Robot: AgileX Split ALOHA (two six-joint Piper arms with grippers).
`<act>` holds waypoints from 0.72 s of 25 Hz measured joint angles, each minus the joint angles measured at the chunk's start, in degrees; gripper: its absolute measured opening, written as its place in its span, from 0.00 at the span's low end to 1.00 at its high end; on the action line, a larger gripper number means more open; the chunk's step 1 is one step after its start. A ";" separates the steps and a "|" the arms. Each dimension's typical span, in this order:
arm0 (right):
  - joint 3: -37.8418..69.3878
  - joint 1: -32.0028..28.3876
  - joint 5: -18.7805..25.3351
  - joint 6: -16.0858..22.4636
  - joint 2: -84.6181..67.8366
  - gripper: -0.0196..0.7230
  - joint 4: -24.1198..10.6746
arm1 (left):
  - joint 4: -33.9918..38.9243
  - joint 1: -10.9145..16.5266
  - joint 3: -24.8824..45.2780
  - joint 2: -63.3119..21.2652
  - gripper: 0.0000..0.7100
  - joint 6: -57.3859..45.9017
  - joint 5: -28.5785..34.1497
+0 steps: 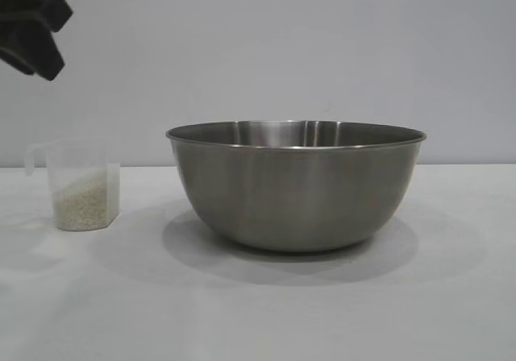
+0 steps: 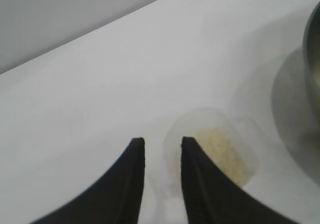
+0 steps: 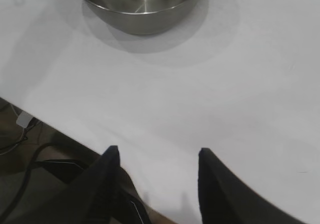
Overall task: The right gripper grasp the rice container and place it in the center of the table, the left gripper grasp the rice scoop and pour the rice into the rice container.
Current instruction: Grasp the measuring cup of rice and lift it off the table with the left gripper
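Hanging in the upper left of the frame, the left gripper [image 1: 32, 31], jaws a little apart and empty, should pinch the light, bendy rice scoop [image 1: 81, 185] by its wall, while the right gripper [image 3: 155, 156] waits open and empty.

Exterior cam: table-level, close, side-on to bowl [image 1: 297, 185]. Wrist cams look down past their fingers; all three share the bowl.

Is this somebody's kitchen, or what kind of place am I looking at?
Probably a robot test bench, not a kitchen: a bare white table against a blank wall, only a steel bowl and a cup of rice, with a black pincer above.
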 joint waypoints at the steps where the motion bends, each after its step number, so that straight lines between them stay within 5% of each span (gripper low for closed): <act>1: 0.00 0.00 0.00 0.00 0.00 0.35 0.00 | 1.41 0.00 2.20 0.60 0.25 -1.22 -3.71; 9: 0.00 0.00 0.00 0.00 0.00 0.36 0.00 | -2.45 0.00 8.50 14.88 0.25 -1.47 -26.10; 18: 0.00 0.00 0.00 0.00 0.00 0.36 0.00 | -6.50 0.00 6.97 31.86 0.25 -0.65 -28.50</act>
